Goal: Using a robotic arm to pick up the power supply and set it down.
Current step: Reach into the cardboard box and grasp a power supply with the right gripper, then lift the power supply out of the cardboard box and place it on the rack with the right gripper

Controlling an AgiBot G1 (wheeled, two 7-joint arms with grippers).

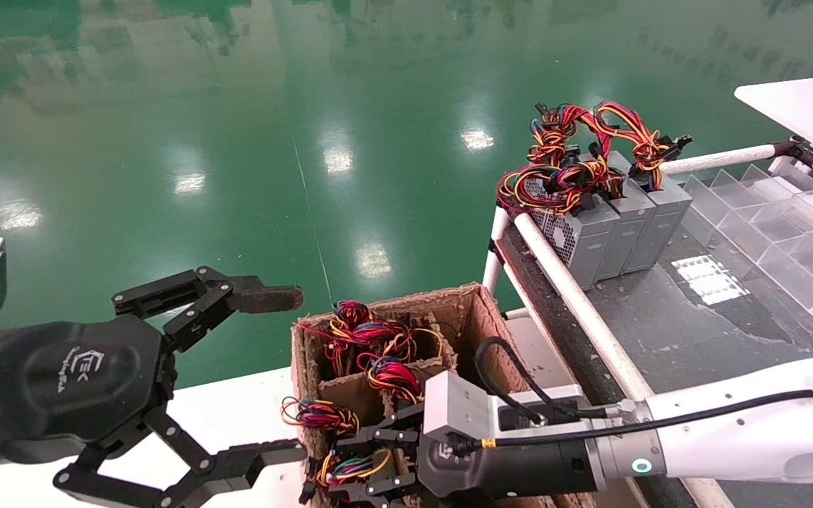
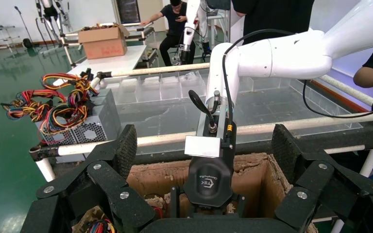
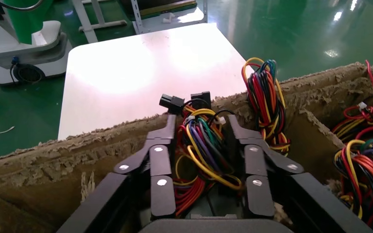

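Down inside the cardboard box (image 1: 470, 317), the right gripper (image 3: 201, 145) has its fingers (image 3: 161, 165) set either side of a bundle of coloured wires belonging to a power supply (image 3: 201, 160) lodged in one compartment; the jaws straddle the bundle closely, but whether they are pressing on it or only flanking it cannot be told, and the unit's metal body is mostly hidden beneath the wires. Other wire bundles (image 1: 371, 339) sit in the compartments just beyond this gripper. Well beyond it, on the dark surface (image 1: 682, 317) past the white rail (image 1: 576, 300), three placed units (image 1: 615, 226) stand side by side, which suggests several rounds are already complete. Judging by this, the current round is at the grasp: lifting out, carrying across and setting down are all left. Beside the box, the left gripper (image 1: 237, 381) hangs spread wide and empty.
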